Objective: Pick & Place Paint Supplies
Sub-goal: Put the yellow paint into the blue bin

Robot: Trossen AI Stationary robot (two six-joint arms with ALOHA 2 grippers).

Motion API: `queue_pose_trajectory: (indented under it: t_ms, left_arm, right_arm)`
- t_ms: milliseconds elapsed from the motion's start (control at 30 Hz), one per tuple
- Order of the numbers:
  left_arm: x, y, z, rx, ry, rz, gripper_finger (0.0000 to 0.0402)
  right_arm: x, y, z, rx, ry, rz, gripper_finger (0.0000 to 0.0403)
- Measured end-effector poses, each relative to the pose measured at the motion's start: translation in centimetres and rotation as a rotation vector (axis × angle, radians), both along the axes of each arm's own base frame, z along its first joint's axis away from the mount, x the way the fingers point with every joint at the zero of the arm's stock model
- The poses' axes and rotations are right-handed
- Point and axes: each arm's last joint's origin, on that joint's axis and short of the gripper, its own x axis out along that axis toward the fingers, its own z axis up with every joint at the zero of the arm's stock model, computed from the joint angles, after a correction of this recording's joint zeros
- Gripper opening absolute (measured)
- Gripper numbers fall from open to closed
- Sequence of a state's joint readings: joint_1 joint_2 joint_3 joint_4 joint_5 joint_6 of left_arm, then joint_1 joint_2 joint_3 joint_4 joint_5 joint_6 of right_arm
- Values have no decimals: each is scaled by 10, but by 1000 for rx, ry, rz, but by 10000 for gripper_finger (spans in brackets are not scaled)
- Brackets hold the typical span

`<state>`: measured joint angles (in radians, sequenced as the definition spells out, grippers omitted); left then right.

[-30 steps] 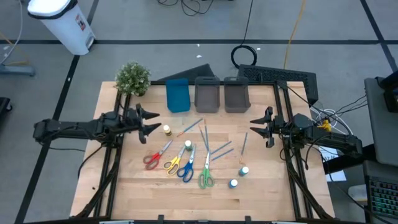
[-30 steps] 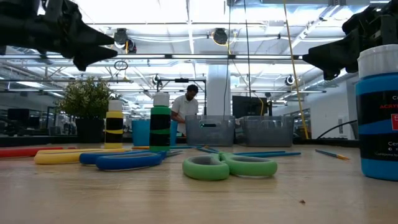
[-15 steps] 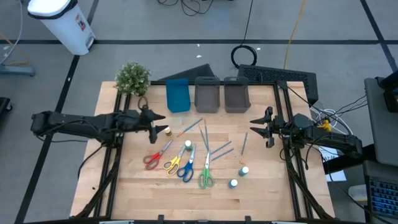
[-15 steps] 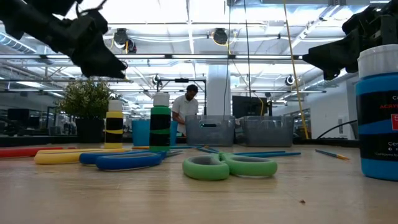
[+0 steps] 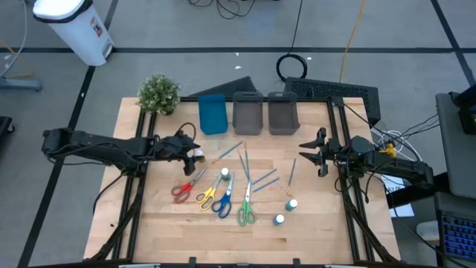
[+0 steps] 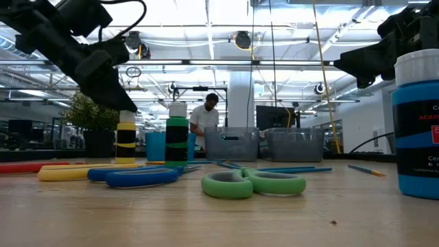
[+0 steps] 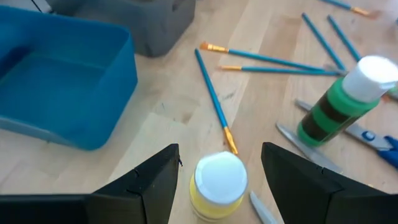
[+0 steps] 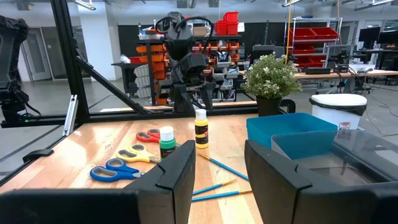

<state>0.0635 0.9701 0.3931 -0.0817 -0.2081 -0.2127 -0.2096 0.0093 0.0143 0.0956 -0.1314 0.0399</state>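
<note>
My left gripper (image 5: 194, 151) is open and slants down over the yellow bottle with a white cap (image 5: 199, 156). In the left wrist view its fingers (image 7: 157, 180) stand on either side of that bottle (image 7: 217, 185) with a gap on both sides. The bottle stands upright on the table. A green bottle (image 5: 224, 173), red (image 5: 186, 186), yellow (image 5: 207, 195), blue (image 5: 223, 201) and green scissors (image 5: 246, 210), several thin brushes (image 5: 253, 175) and two white-capped blue bottles (image 5: 291, 204) lie or stand nearby. My right gripper (image 5: 305, 151) hangs open over the table's right part.
A blue bin (image 5: 213, 113) and two grey bins (image 5: 248, 113) stand in a row at the far edge, with a potted plant (image 5: 158, 93) at the far left corner. Bare wood shows along the near edge. A person (image 6: 204, 118) stands in the room beyond.
My left gripper has moved toward the table's right and down, tipping its fingers downward, until it stands around the yellow bottle. The bottle and the other supplies have stayed where they were. My right arm has kept still.
</note>
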Motion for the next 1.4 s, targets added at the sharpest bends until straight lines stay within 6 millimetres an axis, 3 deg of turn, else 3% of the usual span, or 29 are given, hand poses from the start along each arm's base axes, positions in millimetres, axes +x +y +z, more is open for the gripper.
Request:
queue_pose_trajectory:
  t_ms: [233, 967, 1067, 1300, 1400]
  left_arm:
    - [3, 0, -8, -2, 49, 3, 239]
    - [2, 0, -8, 22, 56, -17, 238]
    - [3, 0, -7, 34, 59, -27, 220]
    - [3, 0, -7, 23, 56, -19, 134]
    - [3, 0, -7, -1, 47, 1, 126]
  right_arm:
    - [0, 0, 0, 0, 0, 0, 130]
    - [0, 0, 0, 0, 0, 0, 130]
    - [0, 0, 0, 0, 0, 0, 130]
    - [0, 0, 0, 0, 0, 0, 130]
    - [0, 0, 0, 0, 0, 0, 130]
